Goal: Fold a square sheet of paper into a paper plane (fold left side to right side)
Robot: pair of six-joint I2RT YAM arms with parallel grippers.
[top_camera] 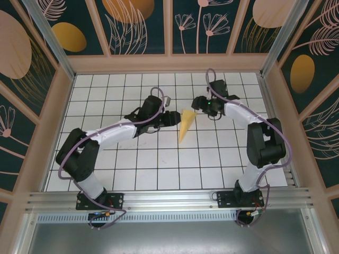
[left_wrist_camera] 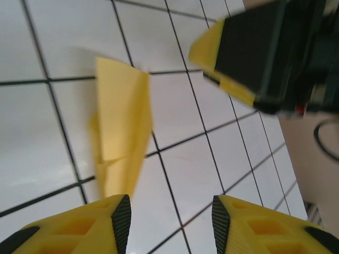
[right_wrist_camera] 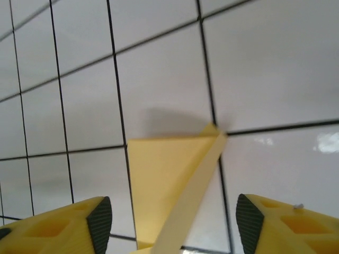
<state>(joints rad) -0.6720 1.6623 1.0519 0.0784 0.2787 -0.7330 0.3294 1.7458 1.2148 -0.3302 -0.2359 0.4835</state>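
Lying on the white tiled bench [top_camera: 132,169], the paper plane [top_camera: 186,126] points its tip toward the arm bases, between the left pincer [top_camera: 170,117] and right pincer [top_camera: 197,103]; the top view gives that whole layout. Left wrist view adds layered folds and open, empty jaws just short of the plane. Right wrist view adds a raised flap between wide-parted, empty fingers [right_wrist_camera: 98,217].
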